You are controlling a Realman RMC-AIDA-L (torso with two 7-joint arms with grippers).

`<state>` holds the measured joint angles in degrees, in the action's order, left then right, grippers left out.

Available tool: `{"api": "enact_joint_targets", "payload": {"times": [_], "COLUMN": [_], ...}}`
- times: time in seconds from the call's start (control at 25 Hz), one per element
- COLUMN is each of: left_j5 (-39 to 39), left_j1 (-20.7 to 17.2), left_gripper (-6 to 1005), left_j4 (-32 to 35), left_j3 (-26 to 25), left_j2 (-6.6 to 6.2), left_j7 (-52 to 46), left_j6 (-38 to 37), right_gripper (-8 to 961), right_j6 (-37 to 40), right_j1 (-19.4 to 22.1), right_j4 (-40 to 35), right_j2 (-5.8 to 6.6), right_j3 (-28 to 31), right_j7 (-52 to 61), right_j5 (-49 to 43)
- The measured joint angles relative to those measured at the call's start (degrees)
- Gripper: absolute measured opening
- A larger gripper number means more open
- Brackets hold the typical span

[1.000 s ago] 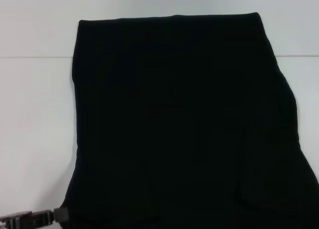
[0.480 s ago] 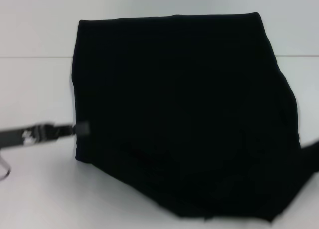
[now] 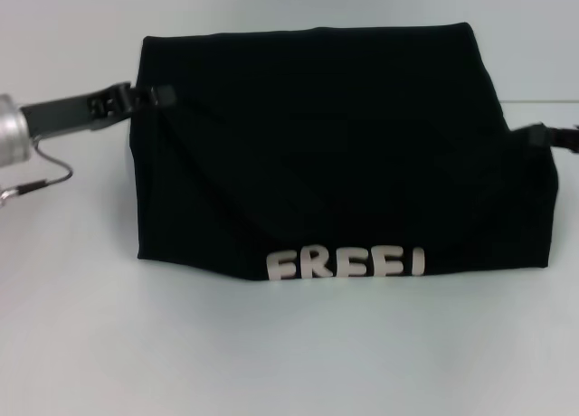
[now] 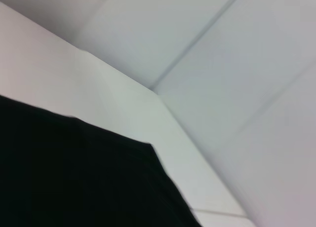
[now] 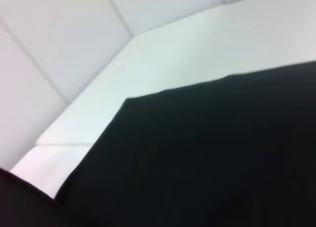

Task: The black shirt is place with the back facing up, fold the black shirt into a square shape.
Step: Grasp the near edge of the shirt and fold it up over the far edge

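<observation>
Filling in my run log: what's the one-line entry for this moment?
fold: in progress | black shirt: near edge lifted, lettering showing | left gripper: holding shirt's left edge | right gripper: holding right edge

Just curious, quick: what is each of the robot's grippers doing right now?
Left gripper: shut on the black shirt, at its left edge.
Right gripper: shut on the black shirt, at its right edge.

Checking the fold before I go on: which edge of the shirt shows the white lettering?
The near edge of the black shirt, closest to the robot, where the white lettering reads. The far edge and both side edges are plain black.
</observation>
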<state>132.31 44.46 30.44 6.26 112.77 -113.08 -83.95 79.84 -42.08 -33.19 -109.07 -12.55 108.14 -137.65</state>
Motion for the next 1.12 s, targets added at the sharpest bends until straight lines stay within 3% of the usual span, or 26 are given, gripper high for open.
{"api": "enact_joint_targets", "payload": {"times": [0.04, 0.16, 0.52, 0.96, 1.12], "left_j5": [-0.32, -0.6, -0.81, -0.84, -0.84], "left_j1": [1.42, 3.35, 7.53, 8.79, 8.15], "left_gripper": [52, 58, 73, 93, 100], "left_j4": [-1.43, -3.19, -6.4, -7.99, -9.33], "left_j3": [0.55, 1.28, 3.75, 3.85, 3.86], "left_j2": [0.08, 0.32, 0.95, 1.39, 2.11], "left_j7": [0.98, 2.6, 5.93, 7.49, 8.18], "left_j6": [5.28, 11.16, 25.27, 32.77, 36.67], "right_gripper": [53, 54, 53, 54, 54], "right_j6": [-3.0, -9.99, -27.06, -32.03, -34.01], "right_j1": [-1.1, -3.98, -10.27, -11.26, -11.25], "right_j4": [1.41, 4.14, 8.96, 11.47, 13.19], "right_j2": [0.04, -0.15, -0.82, -0.79, -1.58], "right_j3": [-0.65, -2.55, -4.67, -5.8, -6.03], "right_j7": [-0.05, 0.0, 0.13, -0.3, -1.25], "right_j5": [0.01, 0.02, 0.05, 0.67, 0.67]}}
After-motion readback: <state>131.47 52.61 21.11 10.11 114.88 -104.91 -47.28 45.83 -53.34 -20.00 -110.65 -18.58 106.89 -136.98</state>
